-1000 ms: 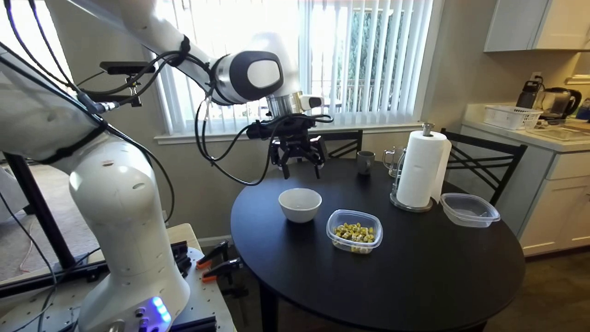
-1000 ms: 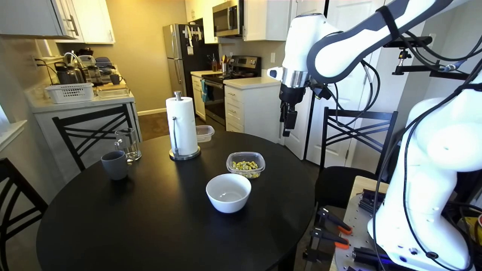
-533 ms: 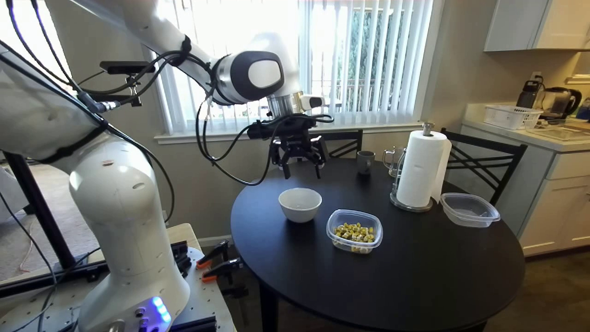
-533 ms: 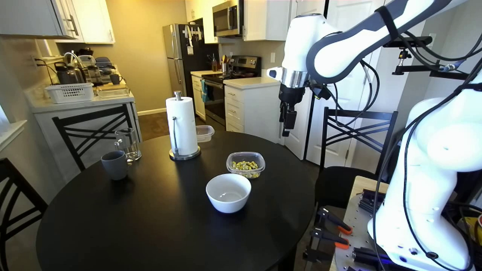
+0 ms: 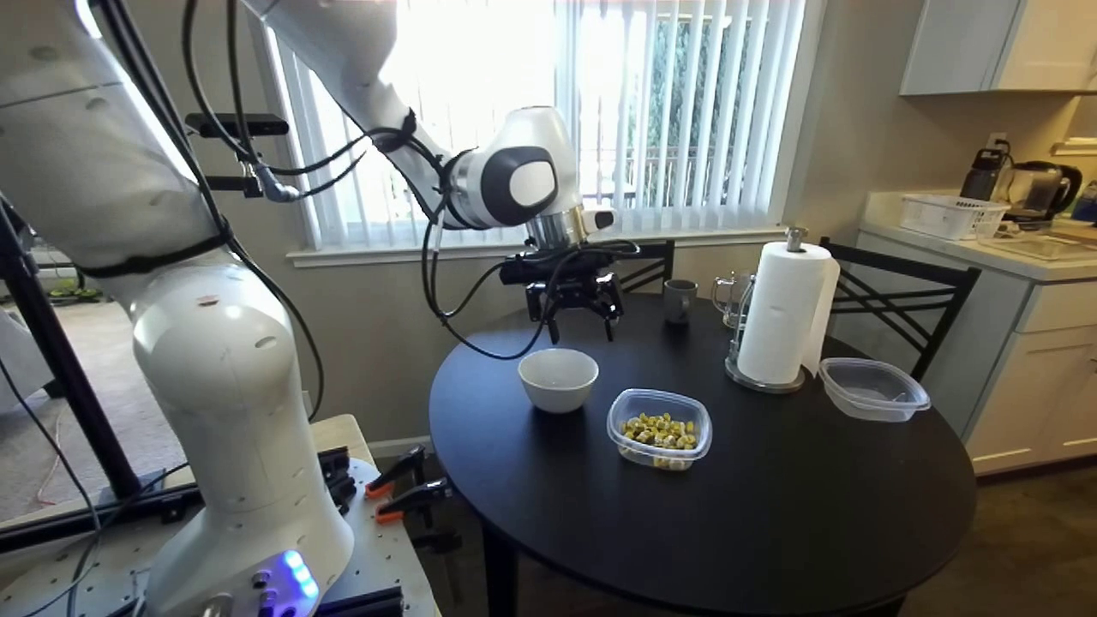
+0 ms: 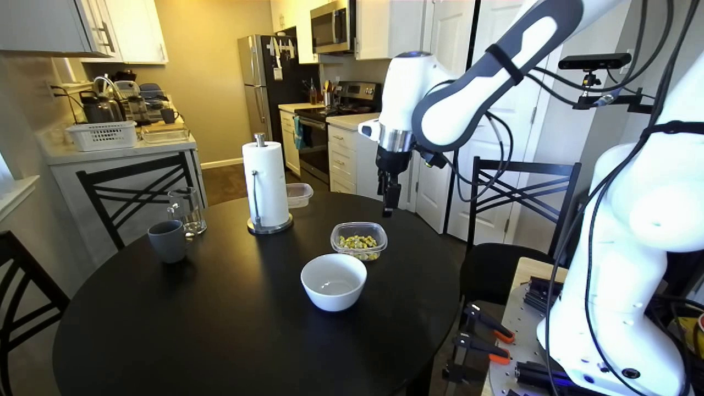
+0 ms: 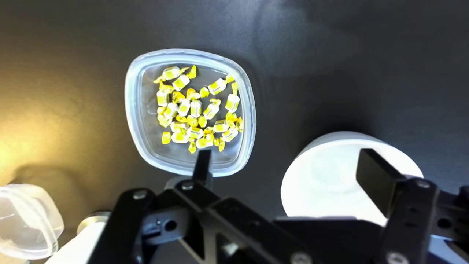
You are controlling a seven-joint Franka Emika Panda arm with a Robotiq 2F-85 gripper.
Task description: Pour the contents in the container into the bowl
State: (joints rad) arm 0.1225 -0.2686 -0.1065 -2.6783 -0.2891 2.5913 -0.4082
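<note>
At the left in an exterior view we see the white arm (image 5: 231,368). Right of it, on the dark table (image 5: 771,514), stands the bowl (image 5: 557,396): round, plain, smooth and white, upright. The gripper (image 5: 582,333) points down above the table, apart from the bowl and the tub (image 7: 251,110), its fingers (image 7: 377,179) spread wide; in the wrist view we see one across the tub's edge and one across the bowl.

The tub is next, right of the bowl and a little nearer, near it but not touching. It sits upright, clear and shallow, with rounded corners and a broad, milky rim. Inside lie the candies (image 7: 196,109) in a loose scatter, their wrappers pale in the middle and twisted yellow at the ends. We make out dark print on a few, too small to read.

Farther off stand a grey mug (image 5: 680,302) and then a glass mug (image 6: 190,212). The paper roll (image 5: 780,313) comes next, upright and white, and last, at the right, the other tub (image 5: 872,394), also clear, just beside the roll.
</note>
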